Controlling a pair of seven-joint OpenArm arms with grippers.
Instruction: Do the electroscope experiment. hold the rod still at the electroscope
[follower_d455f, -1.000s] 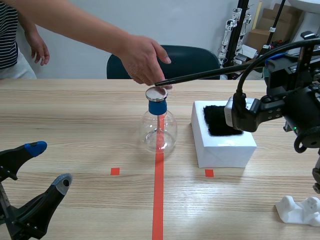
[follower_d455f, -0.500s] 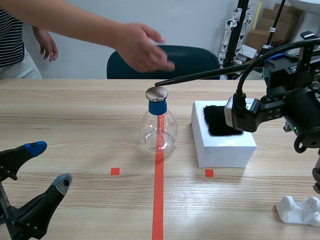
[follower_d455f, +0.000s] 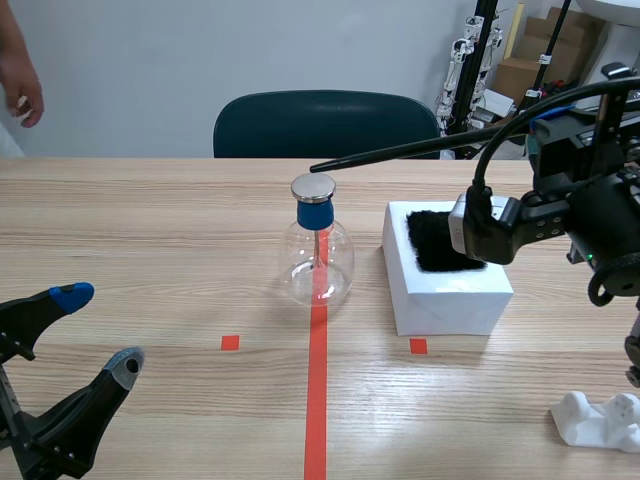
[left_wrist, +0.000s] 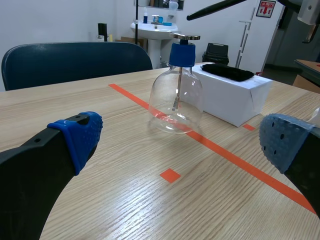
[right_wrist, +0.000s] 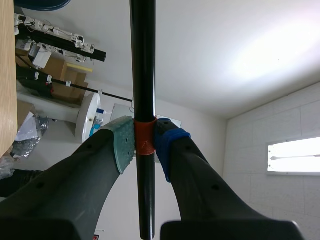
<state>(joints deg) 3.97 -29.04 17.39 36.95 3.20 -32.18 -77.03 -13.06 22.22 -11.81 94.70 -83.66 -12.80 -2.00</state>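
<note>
The electroscope (follower_d455f: 318, 250) is a clear glass flask with a blue neck and a round metal top plate (follower_d455f: 313, 187), standing on the orange-red tape line; it also shows ahead of my left gripper (left_wrist: 177, 85). A long black rod (follower_d455f: 420, 147) slants from the right arm toward the flask, its tip (follower_d455f: 315, 168) hovering just above the plate. My right gripper (right_wrist: 144, 141) is shut on the rod (right_wrist: 143, 60) at an orange-red band. My left gripper (follower_d455f: 95, 325) rests open low at the table's near left, nothing between its fingers (left_wrist: 80, 132).
A white box (follower_d455f: 445, 270) with a black fur cloth (follower_d455f: 435, 240) on top stands right of the flask. A white moulded holder (follower_d455f: 598, 418) lies at the near right. A dark chair (follower_d455f: 325, 122) stands behind the table. A person's hand (follower_d455f: 20, 85) shows at the far left.
The person's hand, which was over the electroscope's top plate, has pulled away to the far left. The rod and both arms have stayed where they were.
</note>
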